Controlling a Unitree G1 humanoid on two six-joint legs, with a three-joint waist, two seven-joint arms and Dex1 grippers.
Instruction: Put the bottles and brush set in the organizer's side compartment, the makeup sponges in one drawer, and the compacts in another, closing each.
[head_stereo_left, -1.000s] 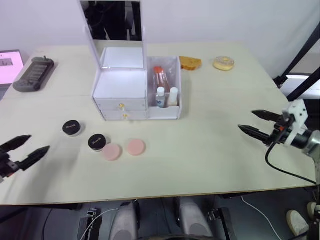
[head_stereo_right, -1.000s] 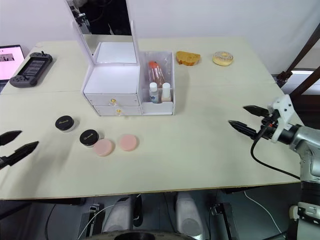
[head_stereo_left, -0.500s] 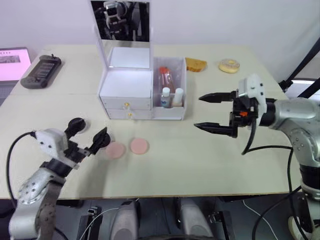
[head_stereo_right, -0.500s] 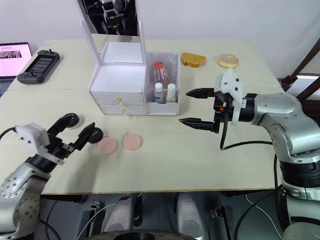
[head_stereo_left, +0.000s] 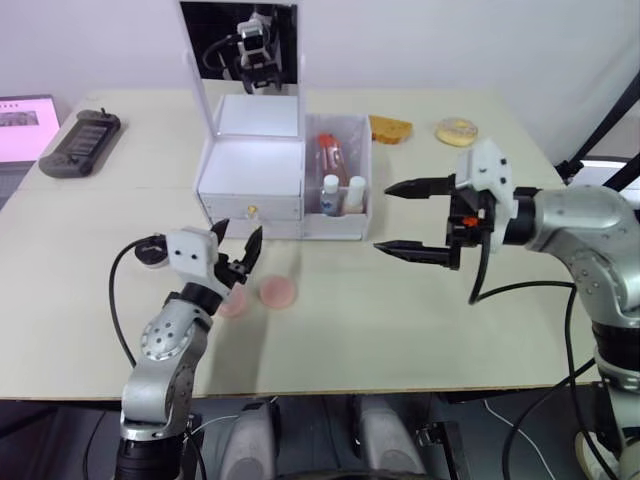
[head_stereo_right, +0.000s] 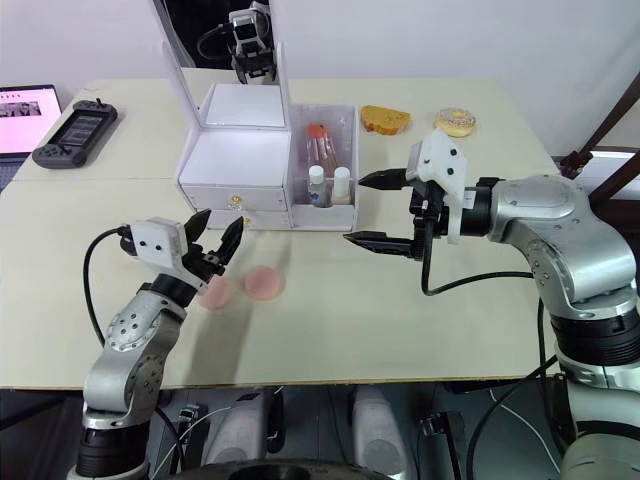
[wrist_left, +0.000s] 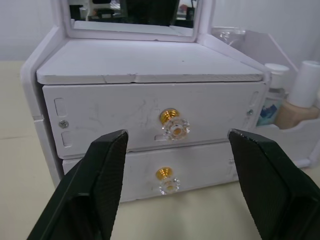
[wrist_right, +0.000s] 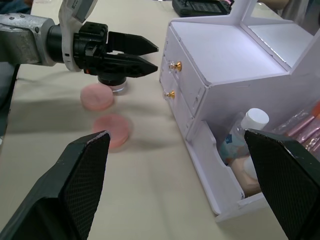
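- Nearest me, the two makeup sponges (head_stereo_right: 248, 287) still lie on the table (head_stereo_right: 330, 330), one half under the left arm; they are not in a drawer yet.
- Just above them the left gripper (head_stereo_left: 236, 256) hovers with its fingers spread and empty, aimed at the upper drawer (wrist_left: 150, 122) and its gold knob (wrist_left: 173, 124).
- One of the compacts (head_stereo_left: 152, 252) sits at about 9 o'clock from the sponges; the second, I think, shows as a dark lid (wrist_right: 111, 82) behind the left gripper, though it is mostly hidden.
- At 3 o'clock from the organizer (head_stereo_right: 232, 180), the right gripper (head_stereo_right: 383, 210) hangs wide open, holding nothing.
- Both drawers look shut and, by my reckoning, unfilled.
- Farther back, the side compartment (head_stereo_left: 340, 215) already holds the bottles (head_stereo_left: 341, 194) and what seems to be the brush set (head_stereo_left: 331, 156); that part looks done.
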